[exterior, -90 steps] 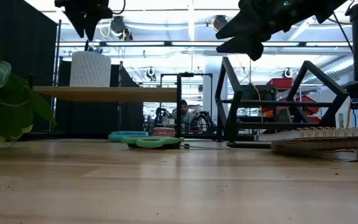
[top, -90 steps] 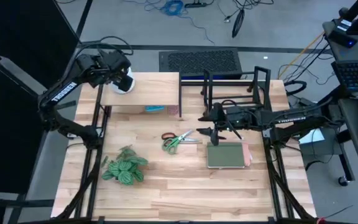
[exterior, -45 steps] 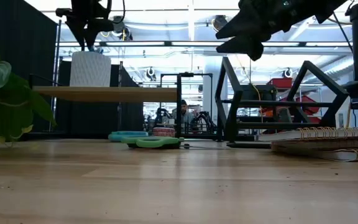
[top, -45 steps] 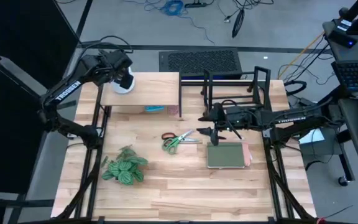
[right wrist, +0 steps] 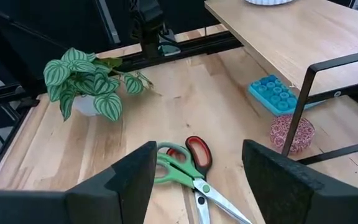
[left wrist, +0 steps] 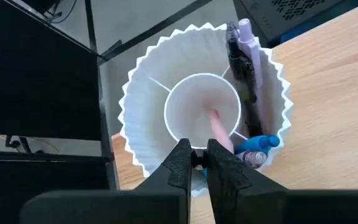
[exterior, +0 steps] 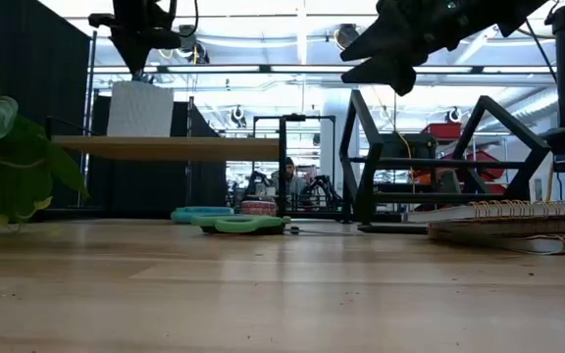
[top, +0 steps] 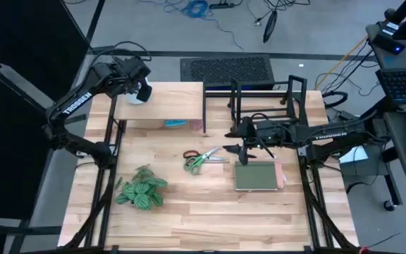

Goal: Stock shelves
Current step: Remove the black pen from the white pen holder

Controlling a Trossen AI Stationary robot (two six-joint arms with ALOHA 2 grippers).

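A white ribbed cup (left wrist: pixel 166 81) with pens in it stands on the far left end of the pale-wood shelf (top: pixel 171 106). My left gripper (left wrist: pixel 197 155) is shut and points down at the cup's rim (exterior: pixel 140 86). My right gripper (right wrist: pixel 197 162) hovers open above the table's middle, near the green-and-red scissors (top: pixel 201 159) and a spiral notebook (top: pixel 258 176), with nothing between its fingers. The black wire rack (top: pixel 266 95) stands at the far right. My left gripper comes from above, its shut fingers (left wrist: pixel 180 163) at the cup's rim on the side toward the table's front (left wrist: pixel 143 167). The fingers hide the spot where they meet the wall, so I cannot tell whether they press it or pinch it. The cup stays on the shelf.
A potted plant (top: pixel 142 189) sits near the left front. A blue tray (right wrist: pixel 277 93) and a pink roll (right wrist: pixel 291 132) lie under the wooden shelf. Bare tabletop runs along the near edge (top: pixel 210 226).
My left gripper has come down onto the cup's mouth. The cup has shifted a little toward the table's left on the shelf. My right arm has kept still.
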